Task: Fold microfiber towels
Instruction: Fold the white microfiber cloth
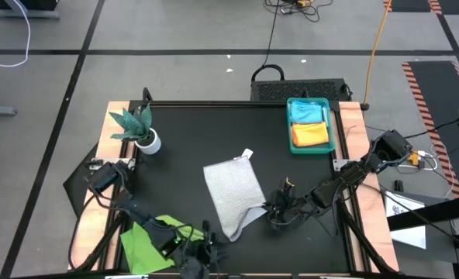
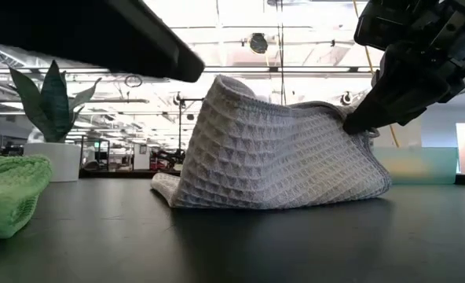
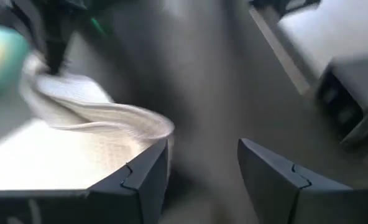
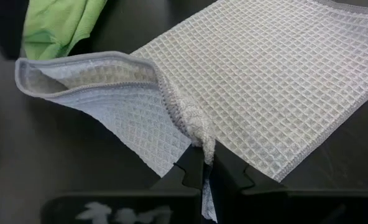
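right gripper (image 4: 204, 163) jaws pinch white-grey waffle-weave microfiber towel (image 1: 233, 190) corner; left gripper (image 3: 202, 180) jaws wide, empty, blurred.

The whole black table (image 1: 214, 155) is seen from straight overhead. It is viewed level from tabletop height, close to the white-grey waffle-weave towel (image 2: 280, 149), which is shared by all four views.

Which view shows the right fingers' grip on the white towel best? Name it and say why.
The right wrist view: the right fingers are shut on a bunched edge of the white towel, seen close. The low view shows the pinch from the side, the high view small from above, and the left wrist view only blurred cloth.
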`<move>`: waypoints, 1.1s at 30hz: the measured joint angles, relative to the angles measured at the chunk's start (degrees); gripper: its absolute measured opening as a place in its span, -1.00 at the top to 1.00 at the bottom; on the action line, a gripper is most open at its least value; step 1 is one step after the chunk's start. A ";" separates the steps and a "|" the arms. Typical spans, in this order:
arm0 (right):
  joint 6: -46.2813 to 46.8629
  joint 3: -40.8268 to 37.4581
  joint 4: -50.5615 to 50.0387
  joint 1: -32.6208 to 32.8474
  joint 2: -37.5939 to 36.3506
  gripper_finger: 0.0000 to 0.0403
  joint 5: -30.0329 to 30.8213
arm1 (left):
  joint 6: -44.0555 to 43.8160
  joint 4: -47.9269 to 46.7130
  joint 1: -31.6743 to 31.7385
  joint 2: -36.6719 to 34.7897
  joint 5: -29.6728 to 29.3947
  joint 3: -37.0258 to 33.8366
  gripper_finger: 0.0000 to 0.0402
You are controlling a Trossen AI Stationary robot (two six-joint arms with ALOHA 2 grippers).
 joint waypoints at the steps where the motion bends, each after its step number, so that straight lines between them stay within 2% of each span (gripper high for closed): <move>1: 0.00 0.00 0.00 0.00 0.00 0.98 0.00 | -2.66 0.08 0.47 0.00 1.55 0.40 0.01; 4: 0.00 0.00 0.00 0.00 0.00 0.98 0.00 | -9.72 -0.57 2.52 0.00 3.48 0.75 0.01; 7: 0.00 0.00 0.02 0.01 0.00 0.98 0.00 | -9.91 -3.15 4.10 0.02 6.32 0.75 -0.02; 12: -0.01 0.00 0.04 0.04 0.00 0.98 0.00 | -9.38 -7.51 4.42 0.01 7.42 0.75 -0.27; 15: -0.20 0.00 0.04 0.04 0.00 0.98 0.00 | -7.99 -8.07 3.37 -0.23 6.57 1.18 -0.45; 18: -0.22 0.00 0.03 0.04 0.00 0.98 -0.02 | -9.75 -9.36 1.80 -0.31 1.54 2.35 -0.55; 23: -0.22 0.00 0.04 0.04 0.00 0.98 -0.02 | -20.91 -12.76 0.58 -0.33 -6.99 2.43 -0.52; 27: -0.25 0.00 0.04 0.04 0.00 0.98 -0.02 | -29.49 -10.75 0.47 1.85 -7.84 2.48 -0.45; 33: -0.84 0.00 0.24 0.04 0.00 0.98 -0.02 | -29.82 -3.59 0.95 7.15 -8.41 2.43 -0.38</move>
